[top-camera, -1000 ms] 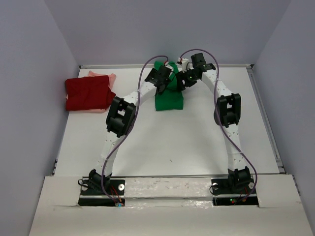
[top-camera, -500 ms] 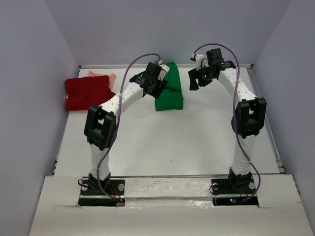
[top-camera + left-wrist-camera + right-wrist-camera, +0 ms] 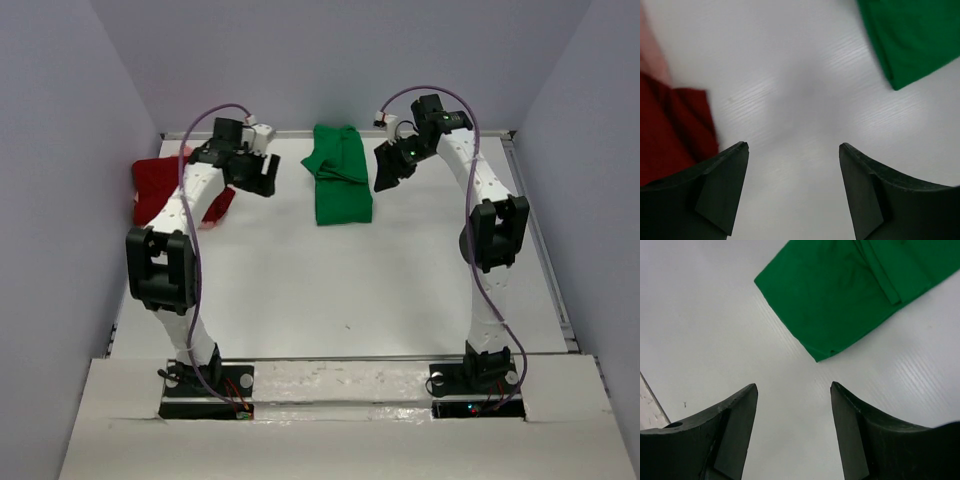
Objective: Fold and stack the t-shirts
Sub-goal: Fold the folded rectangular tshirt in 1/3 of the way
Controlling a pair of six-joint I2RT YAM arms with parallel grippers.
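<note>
Left arm swung over to red shirt.

- Overhead view: even, diffuse light — the white table reads uniformly bright, with only faint, soft shadows beside the arms.
- Left wrist view: motion blur smears the edges of the dark red shirt and the green shirt; a soft grey shadow lies on the table between the left gripper's fingers.
- Right wrist view: sharp — the table's fine ribbing and the green shirt's folds show crisply; the right gripper's fingers are dark, with little surface detail.
</note>
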